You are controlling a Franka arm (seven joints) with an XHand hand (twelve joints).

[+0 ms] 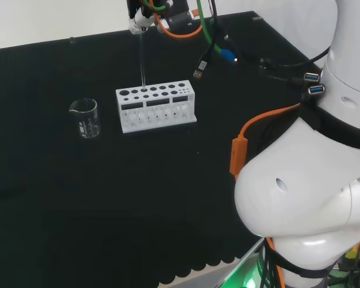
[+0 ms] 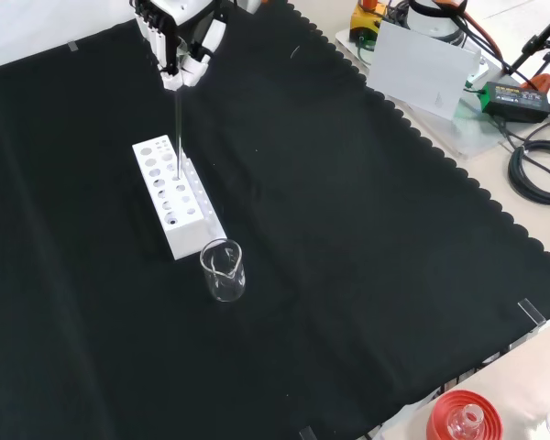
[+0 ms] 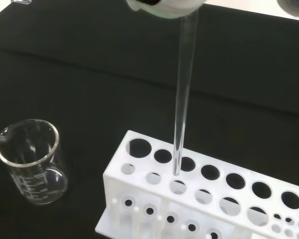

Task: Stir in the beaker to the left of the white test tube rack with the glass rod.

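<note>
The hand point(image 2: 176, 41) hangs above the white test tube rack point(image 2: 171, 202), pinching the top of a clear glass rod point(image 2: 177, 128). The rod point(image 1: 143, 60) stands upright, and its lower tip sits at a hole in the rack's top point(image 1: 145, 91). In the wrist view the rod point(image 3: 183, 94) ends just over a hole in the rack point(image 3: 204, 199). A clear glass beaker point(image 1: 85, 117) stands on the cloth to the left of the rack in the head view; it looks empty point(image 3: 32, 162). In the front view the beaker point(image 2: 224, 270) is just in front of the rack's near end.
The arm's white links point(image 1: 312, 180) fill the right of the head view, with cables point(image 1: 252, 66) near the hand. Off the cloth in the front view lie a white sheet point(image 2: 422, 69), a black box with cables point(image 2: 522, 101) and a red ribbed stand point(image 2: 463, 417).
</note>
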